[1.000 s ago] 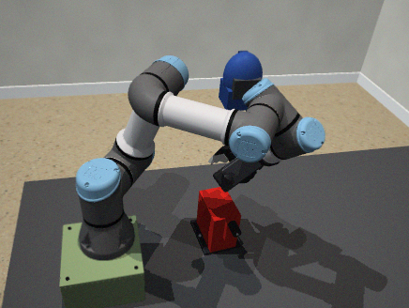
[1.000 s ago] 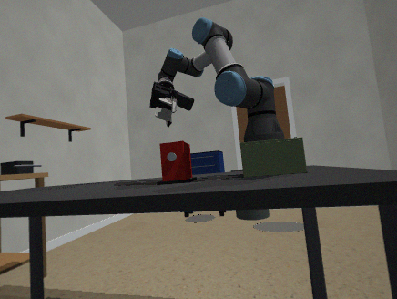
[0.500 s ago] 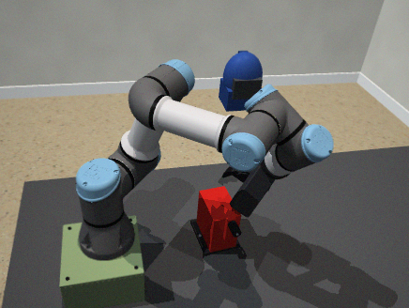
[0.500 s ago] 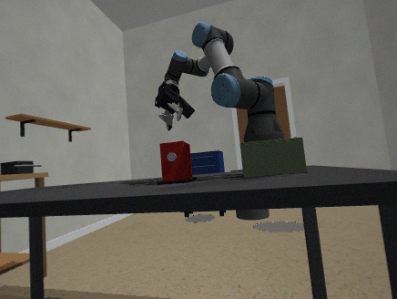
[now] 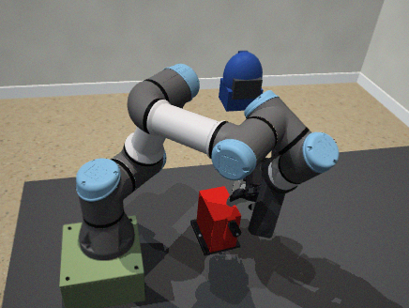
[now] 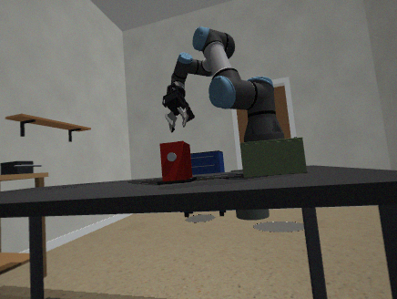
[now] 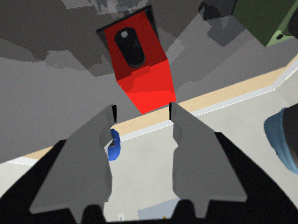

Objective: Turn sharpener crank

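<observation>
The red sharpener [image 5: 217, 221] stands on a black base plate on the dark table, with its black crank [image 5: 233, 230] on the side facing right. In the wrist view the sharpener [image 7: 142, 67] lies ahead of the fingers with the dark crank [image 7: 131, 46] on its upper face. My gripper [image 7: 142, 104] is partly open with nothing between its fingers. In the exterior view it [image 6: 178, 120] hangs above the sharpener [image 6: 176, 160], apart from it. In the top view the gripper [image 5: 244, 192] is mostly hidden behind the wrist, just right of the sharpener.
A blue domed object [image 5: 241, 80] stands on the floor behind the table. The arm's green pedestal [image 5: 100, 263] sits at the table's front left. A blue box [image 6: 207, 161] shows behind the sharpener. A wall shelf [image 6: 45, 122] is far to the left.
</observation>
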Controlling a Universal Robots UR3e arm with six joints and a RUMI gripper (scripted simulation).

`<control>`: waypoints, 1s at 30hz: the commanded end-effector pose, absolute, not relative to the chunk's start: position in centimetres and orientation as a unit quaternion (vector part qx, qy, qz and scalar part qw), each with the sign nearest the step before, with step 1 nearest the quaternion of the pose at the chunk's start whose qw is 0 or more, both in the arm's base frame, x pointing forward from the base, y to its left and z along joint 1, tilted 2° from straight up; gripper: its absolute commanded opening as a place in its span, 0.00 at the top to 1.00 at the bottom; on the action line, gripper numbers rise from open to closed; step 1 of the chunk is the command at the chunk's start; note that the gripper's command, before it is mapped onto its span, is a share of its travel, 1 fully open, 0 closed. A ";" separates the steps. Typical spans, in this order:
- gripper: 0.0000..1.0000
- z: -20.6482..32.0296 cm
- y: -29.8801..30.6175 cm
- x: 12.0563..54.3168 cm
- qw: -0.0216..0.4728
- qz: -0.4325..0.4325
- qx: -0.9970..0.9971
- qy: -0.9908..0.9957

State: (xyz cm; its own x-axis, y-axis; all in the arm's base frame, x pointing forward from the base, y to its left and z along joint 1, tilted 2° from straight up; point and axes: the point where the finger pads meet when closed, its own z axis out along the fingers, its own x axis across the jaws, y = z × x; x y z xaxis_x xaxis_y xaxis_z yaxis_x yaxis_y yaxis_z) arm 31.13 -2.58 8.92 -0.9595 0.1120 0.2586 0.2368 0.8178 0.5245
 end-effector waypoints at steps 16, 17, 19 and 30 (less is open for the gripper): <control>0.68 8.6 -9.3 31.2 0.029 -0.263 0.064 -0.962; 0.68 8.4 -9.2 31.2 0.029 -0.263 0.064 -0.962; 0.68 8.4 -9.2 31.2 0.029 -0.263 0.064 -0.962; 0.68 5.9 -7.7 30.9 0.029 -0.263 0.064 -0.962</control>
State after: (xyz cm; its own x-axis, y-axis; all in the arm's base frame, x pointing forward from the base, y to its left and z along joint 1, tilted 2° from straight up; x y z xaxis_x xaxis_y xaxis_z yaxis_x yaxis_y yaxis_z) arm 30.92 -8.04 6.55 -0.9897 -0.1407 0.0262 -0.1075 0.8517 0.5129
